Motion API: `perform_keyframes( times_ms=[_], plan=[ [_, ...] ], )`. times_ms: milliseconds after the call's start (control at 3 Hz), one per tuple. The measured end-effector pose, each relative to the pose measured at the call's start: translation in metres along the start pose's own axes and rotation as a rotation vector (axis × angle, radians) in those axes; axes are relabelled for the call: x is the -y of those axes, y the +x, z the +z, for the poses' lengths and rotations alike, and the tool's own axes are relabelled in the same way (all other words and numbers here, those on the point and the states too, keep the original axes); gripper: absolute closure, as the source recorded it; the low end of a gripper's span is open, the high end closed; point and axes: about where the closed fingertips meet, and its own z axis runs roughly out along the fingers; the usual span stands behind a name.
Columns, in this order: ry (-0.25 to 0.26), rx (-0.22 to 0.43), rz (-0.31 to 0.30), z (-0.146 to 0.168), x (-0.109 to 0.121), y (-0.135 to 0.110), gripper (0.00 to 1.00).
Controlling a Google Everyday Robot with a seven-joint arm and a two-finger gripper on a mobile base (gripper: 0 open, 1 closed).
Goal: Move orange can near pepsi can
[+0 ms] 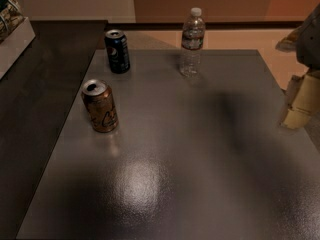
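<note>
The orange can (pixel 100 106) stands upright on the grey table (pixel 200 174), toward its left side. It is coppery brown with pale cursive lettering and a silver top. The pepsi can (pixel 117 51) stands upright at the table's far left corner, a short way behind the orange can and apart from it. My gripper (pixel 296 111) hangs at the right edge of the view, over the table's right edge, far from both cans. It holds nothing that I can see.
A clear plastic water bottle (pixel 192 43) stands upright at the back middle of the table. A dark counter (pixel 35 99) runs along the table's left side, with a white tray (pixel 14 34) at its far left.
</note>
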Motion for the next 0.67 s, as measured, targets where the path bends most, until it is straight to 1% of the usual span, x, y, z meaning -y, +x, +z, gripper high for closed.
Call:
perform_keyframes(
  times_ms=[667],
  plan=[
    [0.002,0.006,-0.005,-0.0010,0.0001,-0.0020,0.00]
  ],
)
